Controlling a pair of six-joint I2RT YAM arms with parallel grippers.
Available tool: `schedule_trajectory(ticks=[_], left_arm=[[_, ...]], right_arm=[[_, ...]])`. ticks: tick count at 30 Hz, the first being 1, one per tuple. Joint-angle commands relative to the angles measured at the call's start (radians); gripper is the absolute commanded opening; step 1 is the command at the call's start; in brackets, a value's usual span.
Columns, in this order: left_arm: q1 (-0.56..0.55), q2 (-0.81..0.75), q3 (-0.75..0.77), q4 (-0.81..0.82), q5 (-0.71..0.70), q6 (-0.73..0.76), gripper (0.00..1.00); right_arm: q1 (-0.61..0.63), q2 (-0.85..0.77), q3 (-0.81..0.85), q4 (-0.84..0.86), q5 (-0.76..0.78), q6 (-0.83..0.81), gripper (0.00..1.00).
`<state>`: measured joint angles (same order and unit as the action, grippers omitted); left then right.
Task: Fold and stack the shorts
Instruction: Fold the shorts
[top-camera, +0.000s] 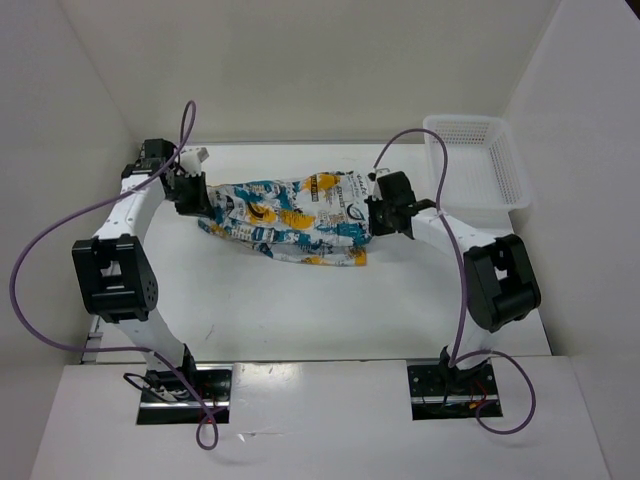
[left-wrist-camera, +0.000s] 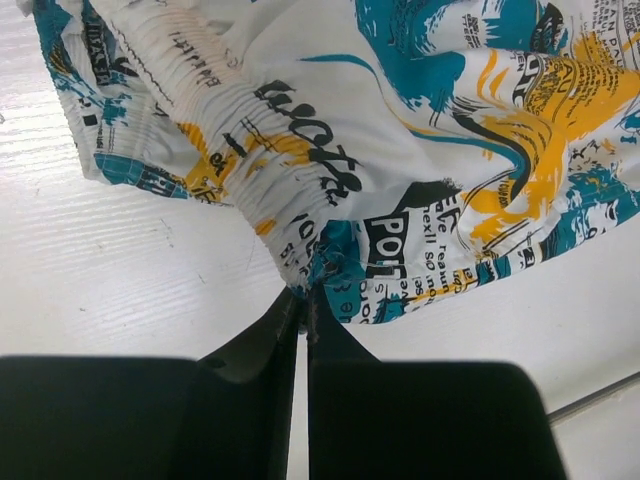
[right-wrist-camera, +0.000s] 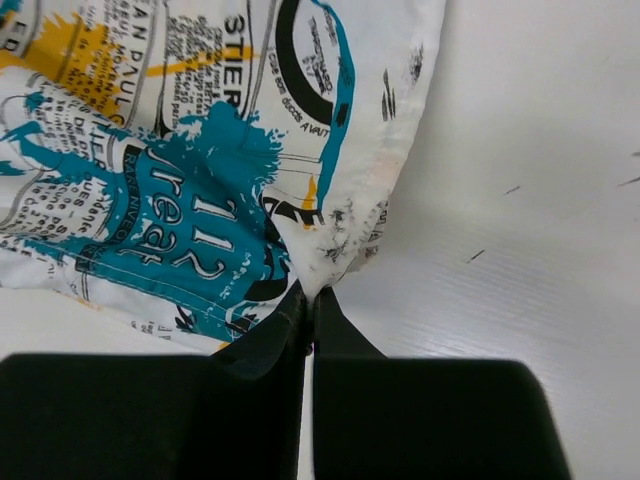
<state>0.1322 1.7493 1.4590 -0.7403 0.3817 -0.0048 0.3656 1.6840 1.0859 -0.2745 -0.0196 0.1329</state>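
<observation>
Teal-and-orange printed shorts (top-camera: 285, 222) lie spread across the white desk (top-camera: 300, 320), the left pincer (left-wrist-camera: 303, 297) clamped shut on the waistband edge and the right pincer (right-wrist-camera: 309, 295) pinching the opposite end. Raising both ends evenly, cloth taut, should give a clean fold.

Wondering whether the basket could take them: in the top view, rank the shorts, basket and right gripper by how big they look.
1. shorts, bunched up, slightly the largest
2. basket, close to the shorts, so that order is unsure
3. right gripper, clearly smallest
</observation>
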Motion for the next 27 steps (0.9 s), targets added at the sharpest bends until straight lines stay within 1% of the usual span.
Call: schedule_trajectory(ticks=[1,3,6,7,8,9,10,13,14,15,16,17,18,19,20,21,23,24,26,27], left_arm=[[-0.002,-0.022,0.059,-0.06,0.022,0.005,0.02],[-0.002,-0.013,0.084,-0.038,-0.001,0.005,0.02],[-0.002,-0.004,0.112,0.008,-0.05,0.005,0.02],[-0.002,0.006,0.112,0.056,-0.122,0.005,0.02],[-0.002,0.019,0.112,0.077,-0.159,0.005,0.0],[-0.002,0.03,0.088,0.096,-0.191,0.005,0.0],[-0.002,0.044,0.077,0.119,-0.254,0.005,0.0],[-0.002,0.104,0.014,0.13,-0.294,0.005,0.0],[-0.002,0.131,-0.005,0.14,-0.306,0.005,0.02],[-0.002,0.145,-0.018,0.15,-0.306,0.005,0.03],[-0.002,0.159,-0.028,0.15,-0.32,0.005,0.03],[-0.002,0.189,-0.028,0.15,-0.332,0.005,0.04],[-0.002,0.202,-0.028,0.136,-0.333,0.005,0.04],[0.009,0.213,-0.017,0.136,-0.333,0.005,0.05],[0.009,0.222,-0.017,0.122,-0.333,0.005,0.05],[0.009,0.222,-0.008,0.108,-0.319,0.005,0.11],[0.009,0.21,-0.008,0.099,-0.3,0.005,0.18],[0.009,0.21,-0.008,0.099,-0.288,0.005,0.2],[0.009,0.188,-0.008,0.076,-0.268,0.005,0.34],[0.009,0.188,-0.008,0.076,-0.259,0.005,0.39]], right_arm=[[-0.011,-0.076,0.058,-0.002,-0.017,-0.064,0.0],[-0.011,-0.087,0.08,-0.023,-0.069,-0.075,0.0],[-0.011,-0.087,0.089,-0.023,-0.103,-0.075,0.0],[-0.011,-0.087,0.098,-0.032,-0.12,-0.075,0.0],[-0.011,-0.087,0.098,-0.032,-0.129,-0.075,0.0],[-0.011,-0.098,0.098,-0.043,-0.138,-0.075,0.0],[-0.011,-0.098,0.098,-0.058,-0.152,-0.09,0.0],[-0.011,-0.118,0.022,-0.068,-0.224,-0.099,0.0],[-0.011,-0.13,0.0,-0.068,-0.264,-0.081,0.02],[0.001,-0.13,-0.021,-0.068,-0.281,-0.081,0.06],[0.022,-0.141,-0.059,-0.058,-0.296,-0.067,0.15],[0.035,-0.141,-0.075,-0.058,-0.307,-0.056,0.2],[0.044,-0.141,-0.086,-0.058,-0.307,-0.043,0.31],[0.044,-0.141,-0.096,-0.048,-0.307,-0.021,0.49],[0.044,-0.141,-0.106,-0.048,-0.265,0.019,0.65],[0.044,-0.141,-0.106,-0.048,-0.24,0.036,0.71],[0.024,-0.141,-0.106,-0.035,-0.214,0.071,0.79],[0.007,-0.127,-0.094,-0.035,-0.214,0.13,0.79],[-0.043,-0.098,-0.08,-0.035,-0.249,0.206,0.79],[-0.044,-0.089,-0.07,-0.035,-0.262,0.25,0.79]])
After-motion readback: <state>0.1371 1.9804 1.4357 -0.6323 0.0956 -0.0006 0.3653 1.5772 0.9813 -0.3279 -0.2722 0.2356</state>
